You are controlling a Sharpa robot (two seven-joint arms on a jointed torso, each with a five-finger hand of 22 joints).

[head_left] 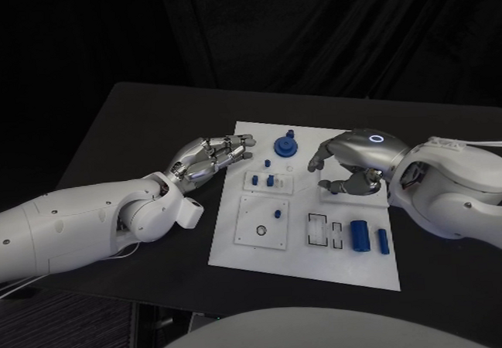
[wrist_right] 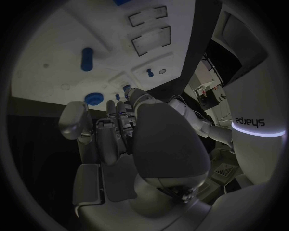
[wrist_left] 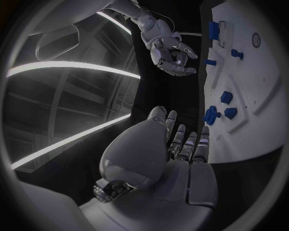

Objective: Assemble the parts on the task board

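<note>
The white task board point(head_left: 305, 253) lies mid-table. A round blue part point(head_left: 285, 145) stands near its far edge, and small blue parts point(head_left: 263, 180) sit in an oblong plate in front of another blue peg point(head_left: 277, 214). Two blue cylinders point(head_left: 371, 238) lie at the board's right side. My left hand point(head_left: 211, 156) hovers at the board's far left edge, fingers loosely spread and holding nothing; the left wrist view shows its fingers point(wrist_left: 183, 142) close to the round blue part point(wrist_left: 211, 115). My right hand point(head_left: 349, 168) hangs over the board's far right, fingers partly curled and empty, as the right hand point(wrist_left: 171, 53) confirms.
Black table point(head_left: 127, 133) surrounds the board, with bare room to the left and behind. A square plate with a ring hole point(head_left: 261, 230) and rectangular slots point(head_left: 321, 229) sit on the board's near half. In the right wrist view the board point(wrist_right: 54, 43) lies beyond my fingers point(wrist_right: 117, 118).
</note>
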